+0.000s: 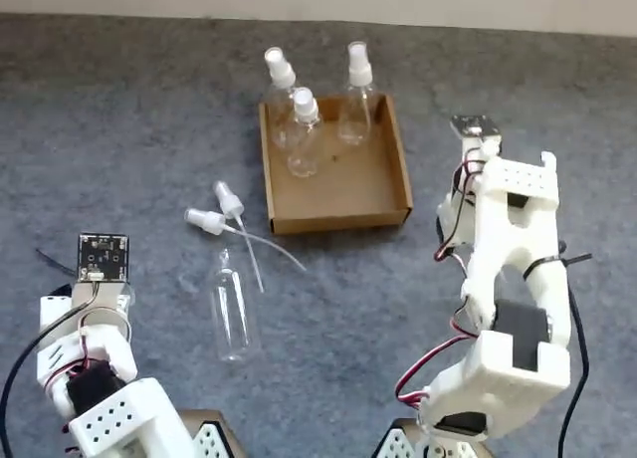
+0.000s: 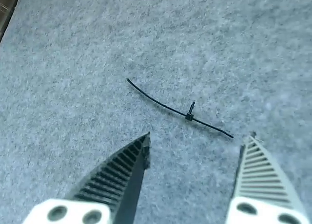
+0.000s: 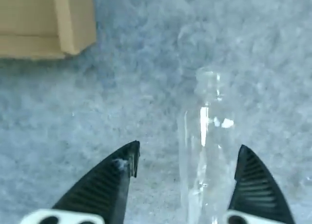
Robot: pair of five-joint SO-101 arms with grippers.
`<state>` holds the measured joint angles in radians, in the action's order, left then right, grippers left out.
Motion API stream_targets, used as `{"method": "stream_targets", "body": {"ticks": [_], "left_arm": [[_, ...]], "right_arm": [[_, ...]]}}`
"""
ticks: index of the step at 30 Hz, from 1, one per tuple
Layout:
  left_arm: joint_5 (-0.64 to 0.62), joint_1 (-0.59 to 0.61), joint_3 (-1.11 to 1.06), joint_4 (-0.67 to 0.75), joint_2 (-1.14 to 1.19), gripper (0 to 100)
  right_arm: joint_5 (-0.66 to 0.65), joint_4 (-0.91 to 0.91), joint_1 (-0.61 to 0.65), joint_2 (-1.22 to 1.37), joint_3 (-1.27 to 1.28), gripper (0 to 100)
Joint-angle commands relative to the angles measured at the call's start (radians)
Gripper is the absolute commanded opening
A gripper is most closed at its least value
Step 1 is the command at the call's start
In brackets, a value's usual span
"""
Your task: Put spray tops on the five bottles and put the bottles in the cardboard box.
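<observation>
White plastic left arm (image 1: 109, 418) at near left, left gripper (image 2: 199, 136) with jaws apart. White plastic right arm (image 1: 513, 229) at near right, right gripper (image 3: 187, 147) with jaws apart.

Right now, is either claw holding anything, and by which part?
Nothing is held. The left gripper hangs open over a cable tie; the right gripper is open around a topless bottle, not clamping it.

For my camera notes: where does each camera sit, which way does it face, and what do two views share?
High view: fixed above, looking down on the cardboard box; both arms show.
Left wrist view: on the left arm, facing a black cable tie; open left gripper shows.
Right wrist view: on the right arm, facing an uncapped bottle; open right gripper shows.
Shared: high and right wrist views both show the cardboard box.
</observation>
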<state>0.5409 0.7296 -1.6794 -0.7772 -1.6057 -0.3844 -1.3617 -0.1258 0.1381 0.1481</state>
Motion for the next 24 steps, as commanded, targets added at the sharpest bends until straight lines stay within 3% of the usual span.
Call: {"method": "stream_targets", "body": {"ticks": [1, 8, 14, 24], "left_arm": [[0.003, -0.012, -0.025, -0.008, 0.001, 27], [0.003, -0.015, -0.025, -0.040, -0.007, 27], [0.003, -0.015, -0.025, -0.044, -0.007, 27], [0.003, -0.012, -0.025, -0.049, -0.007, 27]], "right_arm": [[-0.040, 0.044, -0.019, 0.025, -0.007, 25.3], [-0.044, 0.102, -0.019, 0.054, -0.007, 25.2], [-0.095, 0.105, -0.018, 0.054, -0.001, 14.9], [-0.115, 0.105, -0.062, 0.056, 0.035, 11.5]]}}
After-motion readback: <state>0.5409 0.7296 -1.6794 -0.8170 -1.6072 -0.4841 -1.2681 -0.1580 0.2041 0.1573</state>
